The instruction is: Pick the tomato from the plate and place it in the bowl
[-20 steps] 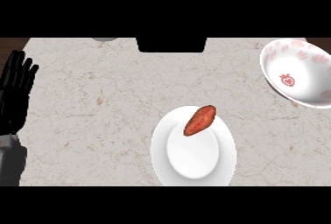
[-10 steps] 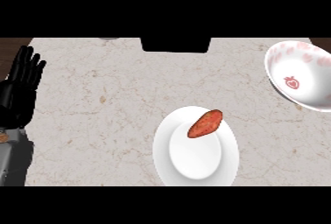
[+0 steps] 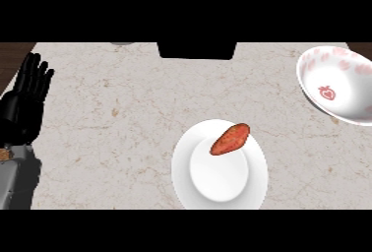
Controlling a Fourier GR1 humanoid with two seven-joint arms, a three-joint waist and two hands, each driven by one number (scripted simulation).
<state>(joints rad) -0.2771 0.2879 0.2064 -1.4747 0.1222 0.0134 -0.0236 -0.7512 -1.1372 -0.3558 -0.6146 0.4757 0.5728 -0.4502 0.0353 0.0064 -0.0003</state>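
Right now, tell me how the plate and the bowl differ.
The plate is plain white; the bowl is white with pink strawberry prints. The plate is flat and shallow, the bowl deep and standing upright. The plate holds the tomato; the bowl holds nothing. The plate sits near the middle, the bowl at the right edge, cut off. Both rest on the counter.

A pale marbled counter (image 3: 123, 128) fills the head view. The left hand (image 3: 25, 103) shows open at the view's left edge, fingers up. Well to that hand's right, nearer the view's lower edge, a white plate (image 3: 218, 182) lies on the counter. Far to the hand's right, by the opposite edge, sits a white bowl (image 3: 341, 86) with red strawberry marks.
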